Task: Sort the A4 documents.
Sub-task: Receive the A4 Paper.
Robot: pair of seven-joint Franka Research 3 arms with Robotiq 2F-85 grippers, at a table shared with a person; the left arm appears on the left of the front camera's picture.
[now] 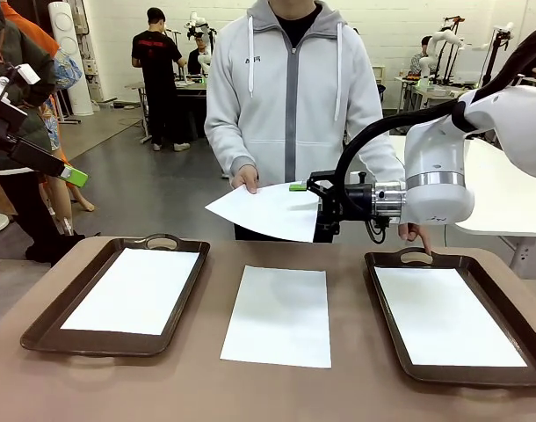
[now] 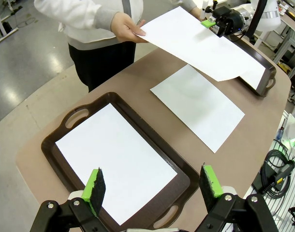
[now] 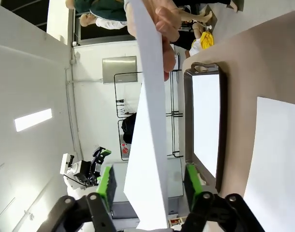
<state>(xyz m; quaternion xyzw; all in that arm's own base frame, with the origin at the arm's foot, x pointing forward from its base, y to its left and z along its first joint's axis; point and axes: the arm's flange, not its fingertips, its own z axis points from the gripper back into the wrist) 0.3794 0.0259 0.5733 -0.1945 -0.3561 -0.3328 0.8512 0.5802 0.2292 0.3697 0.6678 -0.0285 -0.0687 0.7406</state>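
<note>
Right gripper (image 3: 149,182): jaws apart, not clamped, one finger on each side of the A4 sheet (image 3: 146,125) held out by a person's hand (image 3: 166,24). Left gripper (image 2: 152,186): released, second sheet (image 2: 113,159) in tray (image 2: 186,181) below it.

A4 documents (image 1: 277,316): white | trays (image 1: 41,327): dark brown | table (image 1: 206,391): brown

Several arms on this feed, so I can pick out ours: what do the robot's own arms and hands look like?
Right arm: glossy white rounded links, a silver wrist ring, a thick black cable looping to it. Right hand: black, with green pads. Left hand: black linkage fingers, bright green pads faced with dark foam.
</note>
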